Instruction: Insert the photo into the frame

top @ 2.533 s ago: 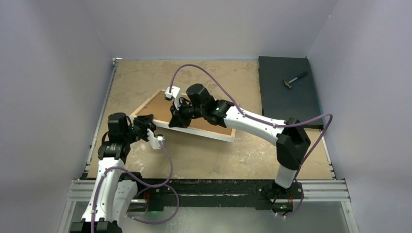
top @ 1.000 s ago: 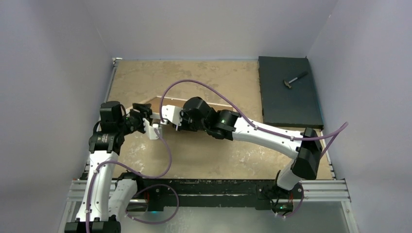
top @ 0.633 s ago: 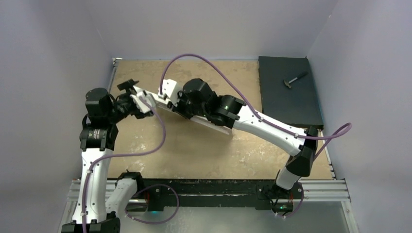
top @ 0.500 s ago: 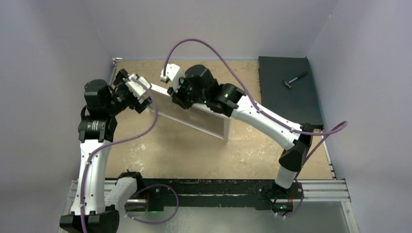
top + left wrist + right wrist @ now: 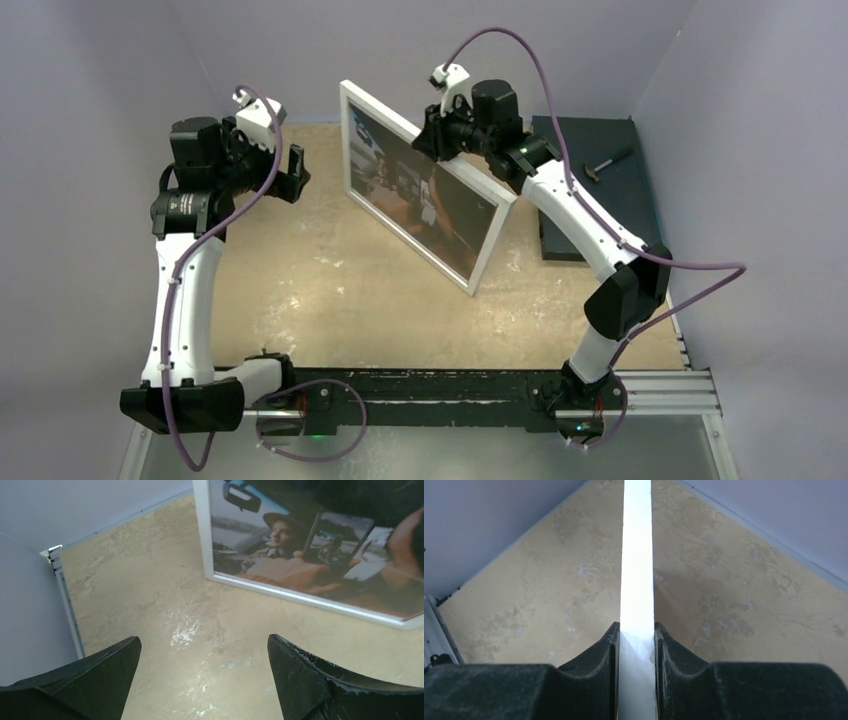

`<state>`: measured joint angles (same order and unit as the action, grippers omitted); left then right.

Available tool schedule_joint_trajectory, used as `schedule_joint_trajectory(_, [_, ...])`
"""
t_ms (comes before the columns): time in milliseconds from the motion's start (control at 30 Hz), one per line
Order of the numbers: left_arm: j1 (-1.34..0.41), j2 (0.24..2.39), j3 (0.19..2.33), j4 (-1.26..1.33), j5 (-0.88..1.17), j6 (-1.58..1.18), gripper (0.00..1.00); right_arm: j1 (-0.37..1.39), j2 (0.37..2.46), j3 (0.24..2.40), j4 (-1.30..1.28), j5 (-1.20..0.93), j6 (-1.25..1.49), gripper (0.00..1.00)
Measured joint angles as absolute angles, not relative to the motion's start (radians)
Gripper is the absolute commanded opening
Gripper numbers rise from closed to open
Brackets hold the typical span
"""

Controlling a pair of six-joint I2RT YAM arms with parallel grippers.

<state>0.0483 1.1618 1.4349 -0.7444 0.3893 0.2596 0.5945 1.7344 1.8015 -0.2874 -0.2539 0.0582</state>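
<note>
The frame (image 5: 352, 140), with a thin white rim, stands on edge across the middle of the table, its front facing the left arm. The photo (image 5: 420, 195), a dark and orange-brown picture, shows inside it. My right gripper (image 5: 438, 143) is shut on the frame's top edge; in the right wrist view the white edge (image 5: 636, 555) runs between my right gripper's (image 5: 636, 628) pads. My left gripper (image 5: 292, 175) hangs open to the frame's left, apart from it. In the left wrist view, frame rim (image 5: 300, 597) and photo (image 5: 280, 545) lie beyond my empty left gripper (image 5: 203, 640).
A black slab (image 5: 600, 210) lies at the back right with a small hammer (image 5: 607, 165) on it. Grey walls close in the table on three sides. A metal rail (image 5: 65, 605) runs along the table's left edge.
The frame went from being held tilted, back-up, above the table to standing on edge, picture side showing. My left gripper let go of it, opened wide and drew back to the left.
</note>
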Motion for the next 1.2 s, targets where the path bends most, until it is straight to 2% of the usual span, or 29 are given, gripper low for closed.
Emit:
schedule_joint_trajectory(133, [0.049,1.216,1.520,-0.784,0.381,0.195,0.98,0.512,1.708,1.720,-0.189,-0.314,0.126,0.15])
schedule_joint_trajectory(267, [0.056,1.324,1.546,-0.837,0.350,0.194,0.99,0.403,1.639,1.546,-0.046,-0.386,0.246,0.17])
schedule_joint_trajectory(433, [0.090,1.427,1.468,-0.901,0.337,0.201,1.00,0.272,1.595,1.267,0.135,-0.451,0.421,0.16])
schedule_joint_trajectory(733, [0.105,1.393,1.318,-0.910,0.325,0.301,1.00,0.208,1.609,0.846,0.458,-0.526,0.730,0.14])
schedule_joint_trajectory(933, [0.128,1.374,1.216,-0.894,0.308,0.364,1.00,0.197,1.608,0.640,0.745,-0.486,0.881,0.17])
schedule_joint_trajectory(1200, [0.146,1.374,1.167,-0.846,0.306,0.382,1.00,0.197,1.554,0.414,1.011,-0.250,1.008,0.26])
